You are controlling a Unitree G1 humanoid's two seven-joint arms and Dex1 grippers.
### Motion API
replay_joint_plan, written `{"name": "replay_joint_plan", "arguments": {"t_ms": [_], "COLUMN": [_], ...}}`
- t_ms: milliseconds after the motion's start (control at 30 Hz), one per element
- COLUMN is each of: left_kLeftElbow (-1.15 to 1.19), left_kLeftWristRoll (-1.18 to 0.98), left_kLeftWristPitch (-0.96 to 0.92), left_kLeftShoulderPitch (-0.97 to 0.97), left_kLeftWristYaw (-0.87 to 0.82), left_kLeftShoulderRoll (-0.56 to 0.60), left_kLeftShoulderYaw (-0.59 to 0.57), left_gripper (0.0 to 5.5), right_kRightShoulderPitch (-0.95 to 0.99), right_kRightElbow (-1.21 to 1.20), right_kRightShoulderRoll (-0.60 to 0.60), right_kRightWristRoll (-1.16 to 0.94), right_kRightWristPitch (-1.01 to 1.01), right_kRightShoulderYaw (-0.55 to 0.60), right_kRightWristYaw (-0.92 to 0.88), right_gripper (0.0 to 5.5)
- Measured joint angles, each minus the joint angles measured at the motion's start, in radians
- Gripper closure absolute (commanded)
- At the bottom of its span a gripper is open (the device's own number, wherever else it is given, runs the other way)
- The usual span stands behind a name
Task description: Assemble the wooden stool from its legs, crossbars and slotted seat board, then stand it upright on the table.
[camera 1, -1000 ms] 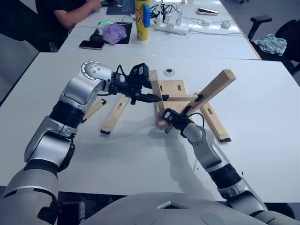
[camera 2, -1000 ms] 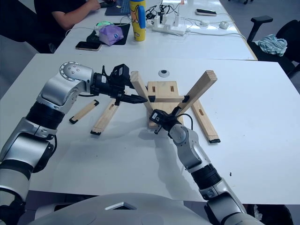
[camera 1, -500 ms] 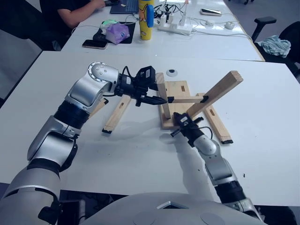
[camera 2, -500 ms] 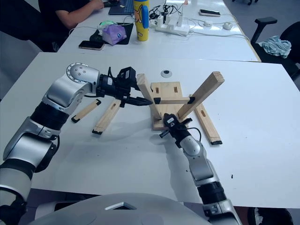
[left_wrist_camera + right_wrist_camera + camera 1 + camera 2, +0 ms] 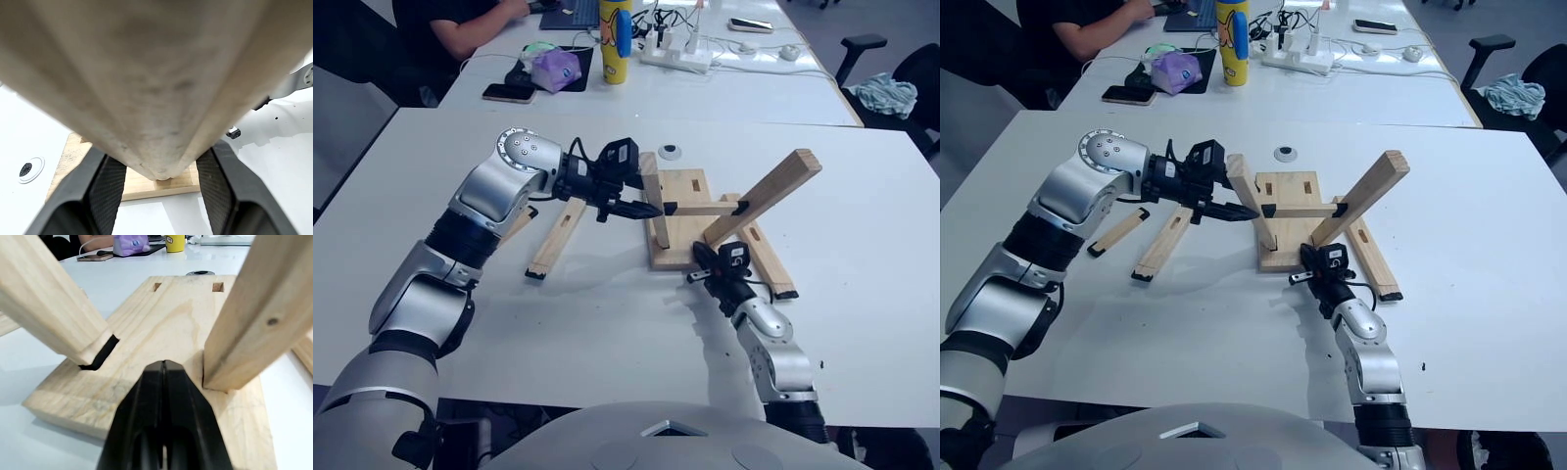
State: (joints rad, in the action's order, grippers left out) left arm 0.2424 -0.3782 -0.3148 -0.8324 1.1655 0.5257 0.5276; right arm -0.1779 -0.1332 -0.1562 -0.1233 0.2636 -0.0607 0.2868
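Step in hand: seating the first leg pair in the slotted seat board; roughly half the parts remain loose.

1. Table (image 5: 862,215): carries all parts.
2. Seat board (image 5: 161,323): lies flat directly ahead of and beneath the right pincer (image 5: 164,367), whose fingers are pressed together on nothing, tip at the board's near edge.
3. Tilted leg (image 5: 766,191): foot in the board just beside the right pincer, leaning away from it.
4. Steeper leg (image 5: 652,191): clamped between the fingers of the left pincer (image 5: 646,210), foot on the board below that pincer.
5. Spare legs (image 5: 556,235) (image 5: 766,253): flat on the table, one below the left arm, one beside the right pincer.
6. Crossbar (image 5: 698,208): bridges the two standing legs, just beyond the left pincer.

Next move, in my judgement: press the tilted leg's foot square into its slot while the left pincer steadies the pair.

Change: the right pincer has drawn back and slid along the near edge toward the tilted leg; the left grip is unchanged.
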Motion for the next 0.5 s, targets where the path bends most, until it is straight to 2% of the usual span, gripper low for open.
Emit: {"name": "replay_joint_plan", "arguments": {"t_ms": [433,500], "left_kLeftElbow": [-0.031,-0.046], "left_kLeftWristRoll": [-0.003,-0.002], "left_kLeftWristPitch": [0.016,0.038], "left_kLeftShoulderPitch": [0.032,0.060], "left_kLeftWristYaw": [-0.024,-0.038], "left_kLeftShoulderRoll": [0.021,0.027], "left_kLeftShoulderYaw": [-0.011,-0.026], "left_gripper": [3.44,2.96], "right_kRightShoulderPitch": [0.039,0.046], "right_kRightElbow": [-0.010,-0.008], "right_kRightShoulderRoll": [-0.085,-0.088], "right_kRightWristRoll": [0.001,0.001], "right_kRightWristPitch": [0.044,0.050], "right_kRightShoulderYaw": [-0.065,-0.070], "right_kRightWristYaw": [-0.004,-0.004], "right_gripper": [5.50,5.50]}}
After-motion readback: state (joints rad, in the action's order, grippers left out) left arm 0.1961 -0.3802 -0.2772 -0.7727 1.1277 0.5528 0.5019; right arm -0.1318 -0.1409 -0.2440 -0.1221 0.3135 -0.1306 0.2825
